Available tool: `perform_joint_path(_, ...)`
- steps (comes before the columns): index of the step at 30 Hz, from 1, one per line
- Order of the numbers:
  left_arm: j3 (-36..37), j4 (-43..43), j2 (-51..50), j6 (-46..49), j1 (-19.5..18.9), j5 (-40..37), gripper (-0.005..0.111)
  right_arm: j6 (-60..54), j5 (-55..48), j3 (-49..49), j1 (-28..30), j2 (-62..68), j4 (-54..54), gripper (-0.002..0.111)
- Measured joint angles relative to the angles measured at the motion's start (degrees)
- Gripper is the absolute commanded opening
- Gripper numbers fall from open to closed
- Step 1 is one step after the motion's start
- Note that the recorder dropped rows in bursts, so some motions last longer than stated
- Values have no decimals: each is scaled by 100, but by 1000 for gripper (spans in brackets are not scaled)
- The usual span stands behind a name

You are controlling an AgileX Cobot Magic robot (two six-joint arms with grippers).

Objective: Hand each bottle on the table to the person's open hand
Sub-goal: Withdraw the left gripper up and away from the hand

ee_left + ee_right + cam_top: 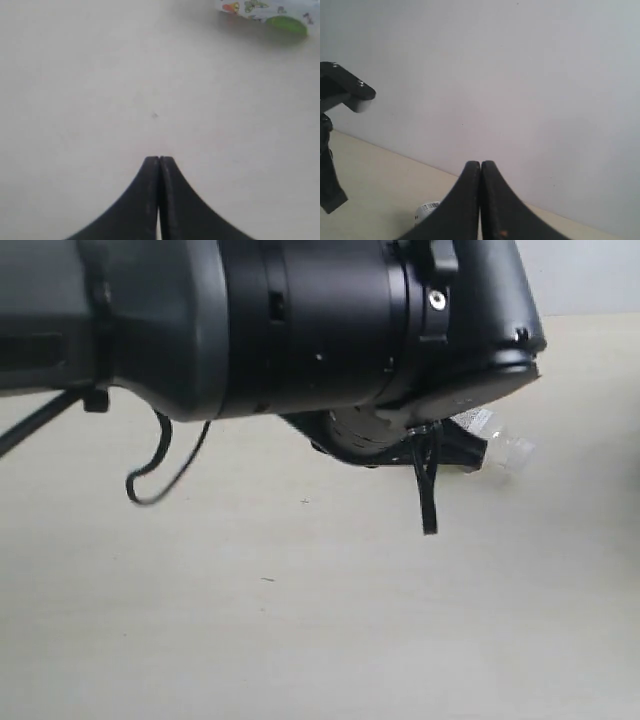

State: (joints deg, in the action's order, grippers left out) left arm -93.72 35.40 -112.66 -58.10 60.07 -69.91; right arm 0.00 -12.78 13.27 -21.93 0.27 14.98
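Two closed, empty: left tool (159, 161), right tool (480, 165). Left wrist view shows green-printed bottle (265, 12); arm (250, 320) fills exterior view.

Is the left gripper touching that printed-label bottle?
Apart: the left wrist view shows bare table between the shut left gripper and the bottle.

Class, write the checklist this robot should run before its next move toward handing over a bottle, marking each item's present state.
1. Left hand open for grasping: not ok, jaws shut, empty.
2. Right hand open: not ok, shut, empty.
3. Bottle located: ok, labelled bottle on the table in the left wrist view.
4. Exterior view clear: not ok, black arm blocks most.
5. Person's palm ready: cannot tell, no view shows it.
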Motion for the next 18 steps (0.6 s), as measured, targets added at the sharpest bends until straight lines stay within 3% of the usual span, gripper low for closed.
perform_joint_path(3, 23, 703, -160, 1646, -10, 0, 0, 0, 0, 0, 0, 0, 0, 0)
perform_joint_path(7, 23, 1318, -302, 2987, -18, 14, 0, 0, 0, 0, 0, 0, 0, 0)
perform_joint_path(18, 23, 1615, -536, 3373, -18, 906, 0, 0, 0, 0, 0, 0, 0, 0)
